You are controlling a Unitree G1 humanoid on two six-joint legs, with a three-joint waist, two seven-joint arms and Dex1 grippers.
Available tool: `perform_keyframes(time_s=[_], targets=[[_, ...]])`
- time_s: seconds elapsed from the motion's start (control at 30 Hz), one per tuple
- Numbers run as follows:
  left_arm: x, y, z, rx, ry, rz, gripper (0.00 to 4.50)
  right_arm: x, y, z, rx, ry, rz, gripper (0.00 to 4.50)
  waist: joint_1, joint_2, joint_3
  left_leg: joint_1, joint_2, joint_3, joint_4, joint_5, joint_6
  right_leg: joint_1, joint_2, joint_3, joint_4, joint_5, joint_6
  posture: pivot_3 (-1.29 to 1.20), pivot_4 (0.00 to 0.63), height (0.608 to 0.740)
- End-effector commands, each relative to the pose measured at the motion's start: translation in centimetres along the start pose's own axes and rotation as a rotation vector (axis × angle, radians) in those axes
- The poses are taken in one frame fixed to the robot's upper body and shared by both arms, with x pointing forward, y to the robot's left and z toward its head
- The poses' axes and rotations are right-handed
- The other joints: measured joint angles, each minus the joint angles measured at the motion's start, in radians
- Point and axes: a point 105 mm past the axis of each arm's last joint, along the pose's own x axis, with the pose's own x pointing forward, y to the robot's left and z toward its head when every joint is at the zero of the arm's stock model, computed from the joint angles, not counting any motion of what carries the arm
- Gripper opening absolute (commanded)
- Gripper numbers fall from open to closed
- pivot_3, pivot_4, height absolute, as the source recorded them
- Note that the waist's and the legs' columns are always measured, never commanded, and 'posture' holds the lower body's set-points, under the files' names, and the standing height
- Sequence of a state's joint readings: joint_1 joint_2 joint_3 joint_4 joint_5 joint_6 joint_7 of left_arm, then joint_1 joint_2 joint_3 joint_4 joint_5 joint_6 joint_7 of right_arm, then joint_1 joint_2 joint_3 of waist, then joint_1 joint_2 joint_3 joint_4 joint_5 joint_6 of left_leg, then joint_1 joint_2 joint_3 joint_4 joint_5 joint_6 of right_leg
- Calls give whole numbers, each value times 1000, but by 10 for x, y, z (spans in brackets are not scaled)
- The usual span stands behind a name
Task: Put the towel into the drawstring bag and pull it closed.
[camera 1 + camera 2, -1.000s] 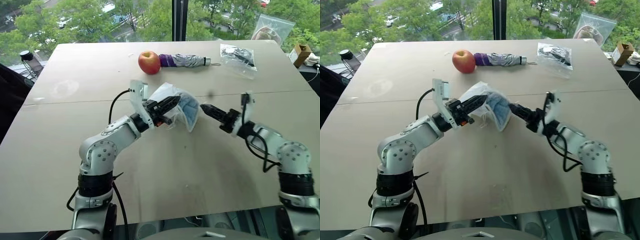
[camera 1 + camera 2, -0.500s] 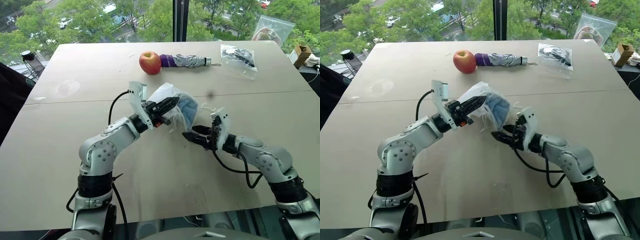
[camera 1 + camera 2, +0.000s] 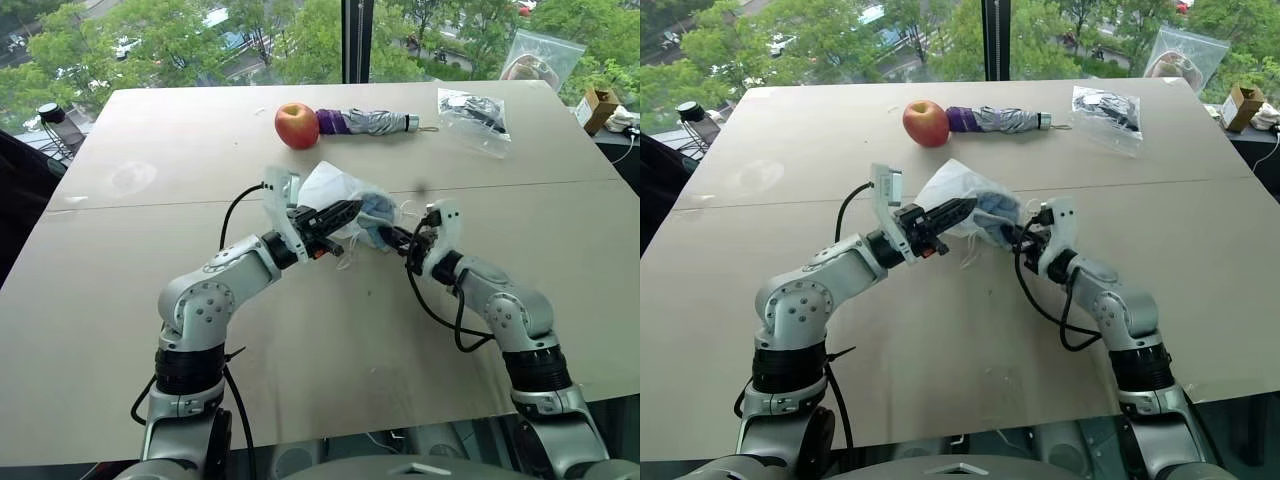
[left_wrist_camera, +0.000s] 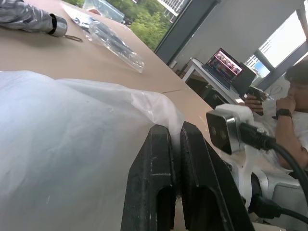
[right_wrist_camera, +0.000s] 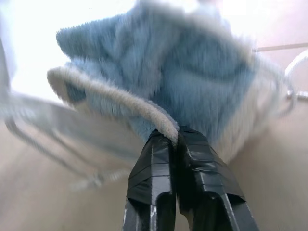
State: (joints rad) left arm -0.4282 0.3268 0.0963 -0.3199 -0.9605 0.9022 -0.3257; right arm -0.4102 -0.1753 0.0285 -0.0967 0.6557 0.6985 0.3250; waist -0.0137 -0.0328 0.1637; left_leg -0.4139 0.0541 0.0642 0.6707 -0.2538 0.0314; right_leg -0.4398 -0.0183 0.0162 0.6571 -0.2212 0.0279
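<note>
A broad, pale tan bench (image 3: 300, 360) was seen, set before a window. A seam was visible running across it from side to side. Toward its far edge a red apple (image 3: 297, 126) was placed, and just beside it, on the right, a purple-and-grey folding umbrella (image 3: 366, 122) was laid lengthwise, its purple end touching or nearly touching the apple. Further right, near the far right corner, a clear plastic zip bag (image 3: 474, 114) with dark contents was laid flat. A faint roundish mark (image 3: 132, 178) was noted on the left part.
</note>
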Motion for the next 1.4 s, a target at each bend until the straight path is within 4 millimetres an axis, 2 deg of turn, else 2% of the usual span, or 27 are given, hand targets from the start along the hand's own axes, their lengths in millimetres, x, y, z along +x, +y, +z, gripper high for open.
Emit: perform_keyframes(time_s=[0.03, 0.13, 0.23, 0.33, 0.47, 0.53, 0.63, 0.77, 0.8, 0.83, 0.87, 1.07, 1.13, 1.2, 1.27, 1.4], targets=[[2, -6, 5, 32, -4, -37, 0, 0, 12, 34, 64, -125, 61, 14, 0, 0, 0, 0, 0, 0, 0, 0, 0, 0, 0, 0, 0, 0, 0, 0, 150, 740], [3, -10, 3, 42, 11, -62, 0, 7, 29, 45, 111, -152, 140, 14, 0, 0, 0, 0, 0, 0, 0, 0, 0, 0, 0, 0, 0, 0, 0, 0, 150, 740], [5, -15, 2, 47, 11, -84, 0, 19, 45, 45, 146, -124, 208, 14, -1, 0, 0, 0, 0, 0, 0, 0, 0, 0, 0, 0, 0, 0, 0, 0, 150, 740], [6, -22, 7, 53, -17, -109, 0, 36, 53, 24, 176, -32, 227, 14, -1, 0, 0, 0, 0, 0, 0, 0, 0, 0, 0, -1, 0, 0, 0, 0, 150, 740], [5, -27, 16, 53, -60, -118, 0, 50, 45, -10, 213, 73, 165, 14, -1, 0, 0, 0, 0, 0, 0, 0, 0, 0, 0, 0, 0, 0, 0, 0, 150, 740], [3, -28, 18, 49, -72, -116, 0, 54, 50, -22, 220, 105, 182, 14, -2, 0, 0, 0, 0, 1, 0, 0, 0, 0, 0, 0, 0, 0, 0, 0, 150, 740], [2, -28, 17, 44, -74, -116, 0, 55, 60, -27, 216, 130, 232, 14, -1, 0, 0, -1, 0, 0, 0, 0, 0, 0, -1, 0, 0, 0, 0, 0, 150, 740], [2, -29, 15, 39, -74, -115, 0, 50, 62, -20, 202, 96, 260, 14, -1, 0, 0, 0, 0, 0, 0, 0, 0, 0, -1, 0, 0, 0, 0, 0, 150, 740], [3, -28, 15, 37, -74, -114, 0, 48, 58, -15, 214, 73, 249, 14, -1, 0, 0, 0, 0, 0, 0, 0, 0, 0, -1, 0, 0, 0, 0, 0, 150, 740], [3, -27, 14, 36, -73, -110, 0, 42, 53, -7, 239, 41, 244, 691, -1, 0, 0, 0, 0, 0, 0, 0, 0, 0, -1, 0, 0, 0, 0, 0, 150, 740], [3, -25, 14, 35, -74, -105, 0, 35, 49, -1, 252, 15, 247, 894, 1, 0, 0, 0, 0, 0, 0, 0, 0, 0, -1, 0, 0, 0, 0, 0, 150, 740], [1, -18, 15, 37, -74, -82, 0, -4, 32, 14, 236, -28, 259, 894, 1, 0, 0, -1, -1, 0, 0, 0, 0, 0, -2, 0, -1, 0, 0, 0, 150, 740], [1, -18, 14, 38, -69, -84, 0, -24, 21, 21, 220, -44, 265, 894, 0, 0, 0, 0, -1, 0, 0, 0, 0, 0, -1, 0, 0, 0, 0, 0, 150, 740], [1, -18, 14, 38, -65, -84, 0, -38, 1, 23, 166, -48, 197, 894, 0, 0, 0, 0, -1, 0, 0, 0, 0, 0, -1, -1, 0, 0, 0, 0, 150, 740], [1, -18, 14, 38, -63, -83, 0, -43, -21, 26, 84, -63, 96, 894, 0, 0, 0, 0, 0, -1, 0, 0, 0, 0, 0, -1, 0, 0, 0, 0, 150, 740], [1, -17, 15, 42, -63, -79, 0, -38, -59, 25, -172, -29, -116, 894, -5, 0, 0, 1, 0, 1, 0, 0, 0, 0, 1, 1, 1, 0, 0, 0, 150, 740]])
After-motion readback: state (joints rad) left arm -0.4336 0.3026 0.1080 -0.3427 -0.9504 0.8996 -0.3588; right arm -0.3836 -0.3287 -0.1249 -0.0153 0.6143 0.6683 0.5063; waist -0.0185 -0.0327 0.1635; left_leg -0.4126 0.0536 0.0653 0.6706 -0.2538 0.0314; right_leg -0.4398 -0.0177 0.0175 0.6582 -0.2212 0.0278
